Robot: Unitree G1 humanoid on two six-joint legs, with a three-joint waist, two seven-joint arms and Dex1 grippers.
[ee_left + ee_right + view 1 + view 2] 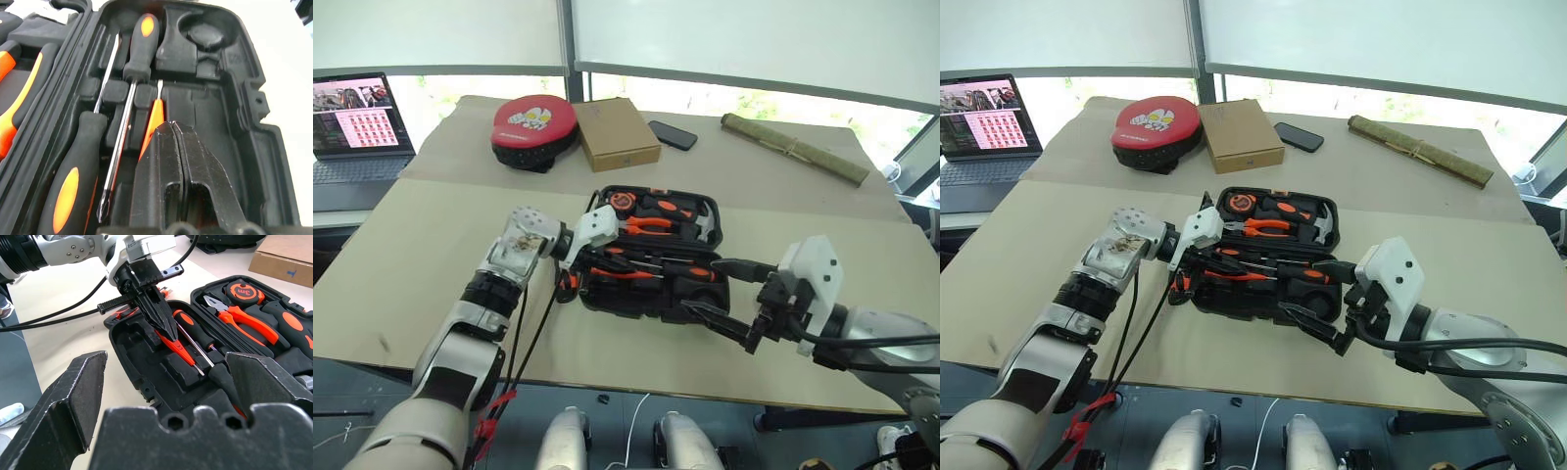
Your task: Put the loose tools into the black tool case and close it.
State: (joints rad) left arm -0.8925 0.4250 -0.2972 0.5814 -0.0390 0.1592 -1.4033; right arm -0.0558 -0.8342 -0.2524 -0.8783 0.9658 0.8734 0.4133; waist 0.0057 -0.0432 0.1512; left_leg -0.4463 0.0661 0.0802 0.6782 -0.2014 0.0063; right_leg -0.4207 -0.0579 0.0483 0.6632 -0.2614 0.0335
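The black tool case (651, 253) was lying open on the tan table cover (431, 255), roughly in the middle of the table, with its lid half facing the far side and the tray half nearer the robot. In the far half sat an orange tape measure (243, 290), orange-handled pliers (242, 318) and a hammer (703, 227).

The left gripper (164, 328) was reaching into the near half from the left, fingers (161, 166) clenched tight together, with no gap between them in the left wrist view. The slim orange tester screwdriver (152, 122) lay right under those fingertips, its metal tip poking out ahead of them. Whether the fingers actually pinched it or just sat on top of it, honestly couldn't tell.

Next to the tester, two orange-and-black screwdrivers were already sitting in their moulded slots, laid opposite ways: one (128, 93) with its handle toward the far end of the slot, the other (73, 181) with its handle at the near end.

The right gripper (720, 294) hung at the case's right front corner, fingers spread wide and holding nothing.

Further back on the table: a round red-and-black pad (533, 129), a brown cardboard box (618, 133), a black phone (673, 135) and a long olive rolled bundle (793, 148). A laptop (357, 127) sat off to the left.
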